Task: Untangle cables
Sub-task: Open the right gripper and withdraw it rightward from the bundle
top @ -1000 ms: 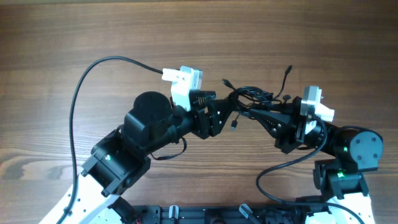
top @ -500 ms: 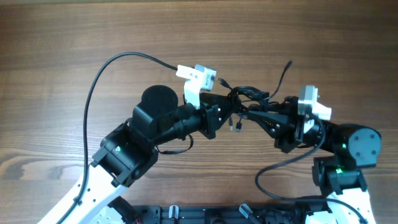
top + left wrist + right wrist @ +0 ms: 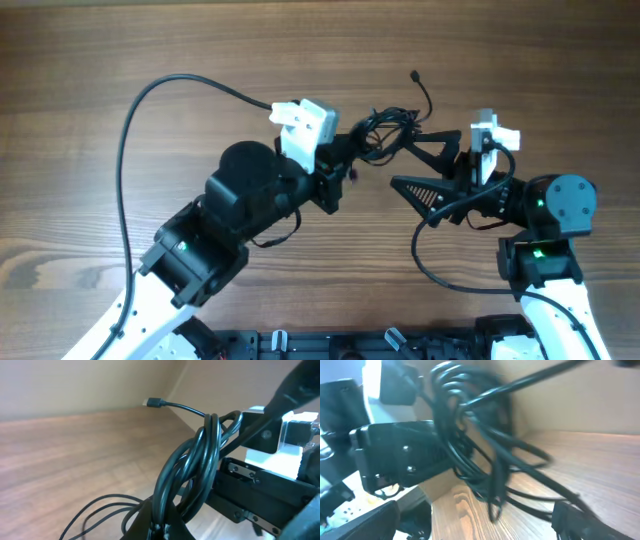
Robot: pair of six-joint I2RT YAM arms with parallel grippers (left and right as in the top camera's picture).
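The cables [image 3: 388,128] are a knotted bundle of thin black cords hanging off the table between the two arms. One plug end [image 3: 413,75] sticks out toward the far side. My left gripper [image 3: 360,148] is shut on the bundle. In the left wrist view the loops [image 3: 200,455] rise straight out of the closed jaws, and the plug [image 3: 152,402] points left. My right gripper [image 3: 398,162] stands open just right of the bundle. Its fingers [image 3: 572,520] are spread wide, with the blurred cords [image 3: 470,440] hanging between and above them, untouched.
A thick black robot cable [image 3: 150,105] arcs from the left arm's white camera mount [image 3: 303,125] across the left of the wooden table [image 3: 120,50]. Another loops on the table by the right arm's base [image 3: 440,270]. Both arm bodies crowd the near side.
The left gripper has closed on the bundle and shifted slightly toward the far side. The right gripper has sprung open, let go of the cords, and moved slightly toward the far side.
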